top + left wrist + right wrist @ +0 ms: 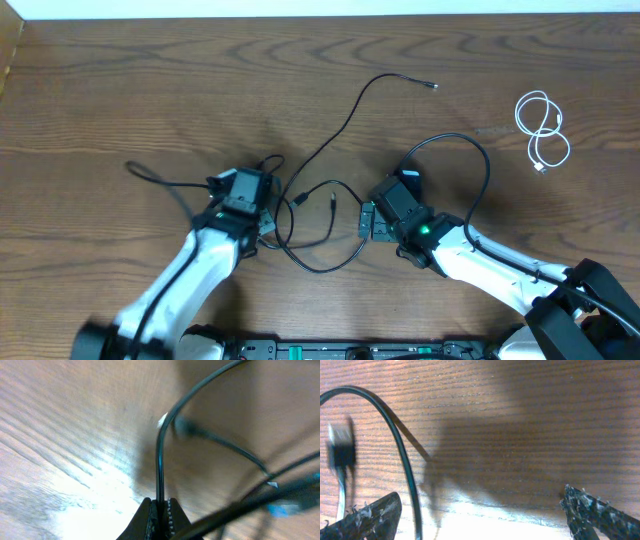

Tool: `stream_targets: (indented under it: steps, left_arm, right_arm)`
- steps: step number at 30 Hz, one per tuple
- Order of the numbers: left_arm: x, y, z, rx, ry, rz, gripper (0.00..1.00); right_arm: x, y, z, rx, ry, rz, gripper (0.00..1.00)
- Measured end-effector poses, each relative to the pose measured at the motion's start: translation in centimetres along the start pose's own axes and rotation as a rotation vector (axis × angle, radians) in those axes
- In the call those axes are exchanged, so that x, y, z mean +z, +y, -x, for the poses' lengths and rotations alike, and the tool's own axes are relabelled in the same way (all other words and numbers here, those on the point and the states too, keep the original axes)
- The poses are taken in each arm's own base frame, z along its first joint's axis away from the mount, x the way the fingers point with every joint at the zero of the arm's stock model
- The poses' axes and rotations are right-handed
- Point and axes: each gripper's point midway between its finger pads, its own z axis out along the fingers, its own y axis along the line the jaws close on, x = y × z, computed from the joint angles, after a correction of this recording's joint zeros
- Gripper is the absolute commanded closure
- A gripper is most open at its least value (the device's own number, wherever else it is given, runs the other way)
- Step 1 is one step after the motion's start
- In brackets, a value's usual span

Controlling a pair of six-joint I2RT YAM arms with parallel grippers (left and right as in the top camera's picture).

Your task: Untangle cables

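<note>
The left pincer (pixel 161 506) grips a thin black rubbery cord (pixel 159 460) running straight out from its tips; pulling one strand free seems the step in hand. The right pincer (pixel 480 510) gapes empty. Next likely needs a slow pull clear of the crossings. One coiled white cord (pixel 543 133) lies well apart from both pincers; the black cords (pixel 330 140) number two or three

The left arm (pixel 193 258) and right arm (pixel 490 262) have white shells and black joint blocks. A green light (pixel 425 231) glows on the right one. The right gripper (pixel 480 520) has black fingers (pixel 600 512) with rough, nubbed faces.
</note>
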Motion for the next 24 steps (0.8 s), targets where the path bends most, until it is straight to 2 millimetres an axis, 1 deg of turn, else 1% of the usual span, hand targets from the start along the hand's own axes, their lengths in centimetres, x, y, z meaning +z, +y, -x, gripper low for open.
stream_targets:
  steps: [3,4,7,11,15,24]
  left_arm:
    - [-2.9,-0.6,1.8,-0.033,-0.091,-0.084,0.93]
    - [-4.2,-0.8,2.5,-0.047,-0.134,-0.121,0.93]
    - [-7.4,-1.0,4.0,-0.080,-0.228,-0.206,0.93]
    - [-10.3,-0.8,4.7,-0.105,-0.306,-0.278,0.93]
    - [-11.9,-0.3,4.8,-0.118,-0.344,-0.314,0.93]
    - [-14.0,0.4,5.6,-0.161,-0.427,-0.350,0.93]
  right_arm:
    - [0.0,0.0,0.0,0.000,0.000,0.000,0.01]
    - [0.0,0.0,0.0,0.000,0.000,0.000,0.01]
    - [0.0,0.0,0.0,0.000,0.000,0.000,0.01]
    - [0.0,0.0,0.0,0.000,0.000,0.000,0.01]
    - [0.0,0.0,0.0,0.000,-0.001,0.000,0.01]
    - [0.0,0.0,0.0,0.000,-0.001,0.001,0.01]
